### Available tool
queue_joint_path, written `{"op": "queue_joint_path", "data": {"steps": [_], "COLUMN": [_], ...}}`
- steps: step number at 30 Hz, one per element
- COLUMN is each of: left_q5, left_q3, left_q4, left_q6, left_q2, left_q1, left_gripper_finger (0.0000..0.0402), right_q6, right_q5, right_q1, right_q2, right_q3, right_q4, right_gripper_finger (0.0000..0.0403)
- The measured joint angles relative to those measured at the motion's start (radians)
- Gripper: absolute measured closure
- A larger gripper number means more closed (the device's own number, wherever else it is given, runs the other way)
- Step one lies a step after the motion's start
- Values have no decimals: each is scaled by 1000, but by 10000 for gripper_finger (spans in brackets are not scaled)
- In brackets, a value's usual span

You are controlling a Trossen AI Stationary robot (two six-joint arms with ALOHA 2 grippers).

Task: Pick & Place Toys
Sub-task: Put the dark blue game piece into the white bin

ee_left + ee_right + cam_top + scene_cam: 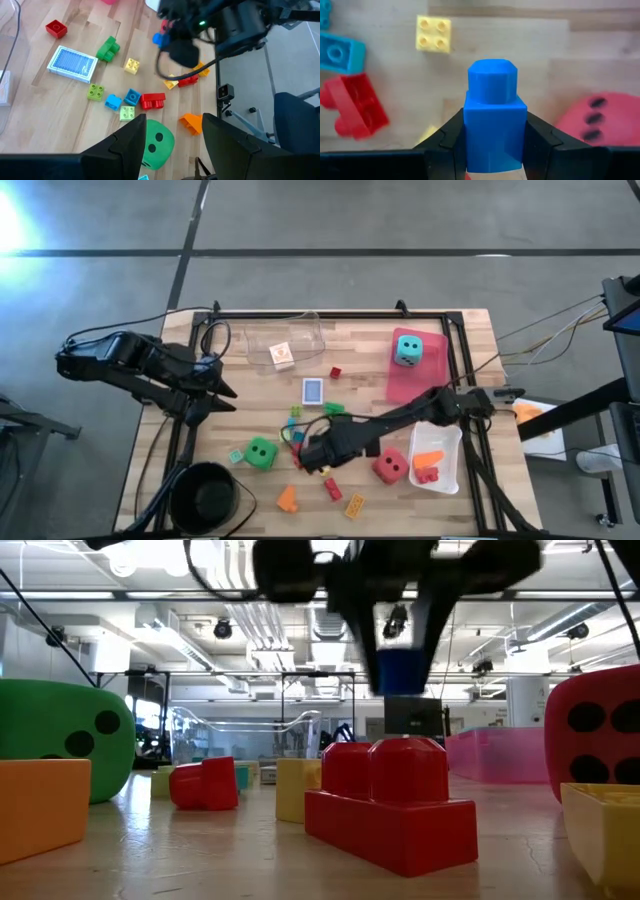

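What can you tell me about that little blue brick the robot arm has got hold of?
The blue brick is a small block of glossy plastic with a square body and one round stud on top. It stands upright between the two dark fingers of the right gripper, which press on its opposite sides. In the low view it hangs above the wooden table, clear of the red brick in front of it. Nothing but the fingers touches it.

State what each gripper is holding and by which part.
The right gripper is shut on a blue brick, its fingers pressing the brick's two opposite side faces, stud end pointing out. The left gripper is open and holds nothing.
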Motion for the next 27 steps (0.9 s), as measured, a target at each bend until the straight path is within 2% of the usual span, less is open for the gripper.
{"op": "queue_joint_path", "data": {"steps": [5, 11, 18, 21, 27], "left_q5": [0, 3, 7, 7, 10], "left_q3": [0, 0, 0, 0, 0], "left_q4": [0, 0, 0, 0, 0], "left_q6": [0, 0, 0, -1, -4], "left_q2": [0, -1, -1, -1, 0], "left_q1": [0, 0, 0, 0, 0], "left_gripper_finger": [205, 205, 205, 205, 205], "right_q6": [24, 97, 119, 54, -26], "right_q5": [0, -4, 57, 93, 89], "right_q1": [61, 118, 169, 180, 181], "right_q2": [-10, -54, -146, -202, -354], "right_q3": [62, 51, -34, -86, -247], "right_q4": [-36, -40, -39, -39, -39], "right_gripper_finger": [280, 280, 280, 280, 280]}}
